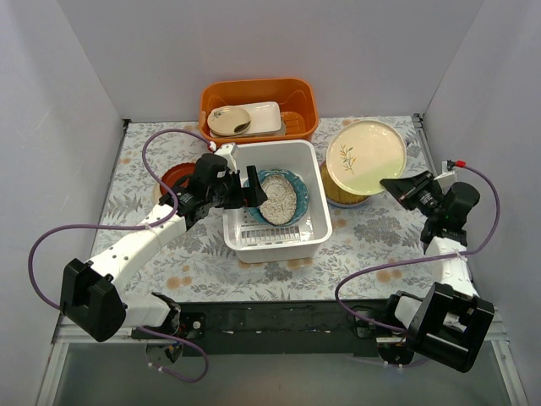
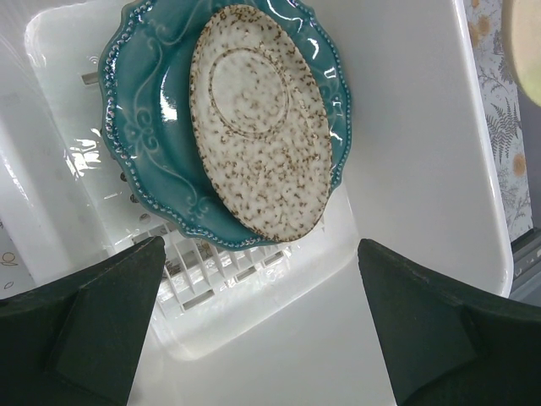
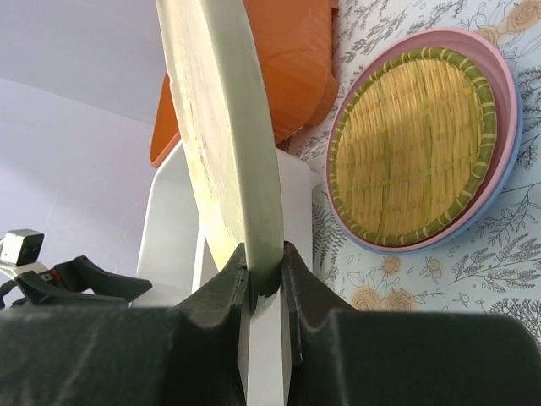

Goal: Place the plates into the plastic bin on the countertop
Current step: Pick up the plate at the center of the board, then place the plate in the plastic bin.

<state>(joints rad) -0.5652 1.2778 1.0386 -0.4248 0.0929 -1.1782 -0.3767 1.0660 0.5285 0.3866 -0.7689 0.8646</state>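
On the flowered surface (image 1: pixel 194 262) we see the white bin (image 1: pixel 279 251) at frame centre, holding the teal plate (image 2: pixel 152 127) and a speckled plate (image 2: pixel 262 127); our right hand (image 3: pixel 264 275) pinches the cream plate (image 1: pixel 365 152) right of it, left hand (image 2: pixel 260 254) spread above the bin

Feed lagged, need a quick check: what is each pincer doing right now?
Left pincer: open, empty, above the plastic bin.
Right pincer: shut on the cream plate rim.

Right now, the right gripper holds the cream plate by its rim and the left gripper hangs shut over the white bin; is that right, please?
No: the left gripper hangs open, not shut, over the white bin, as the left wrist view shows. The right gripper holds the cream plate by its rim.
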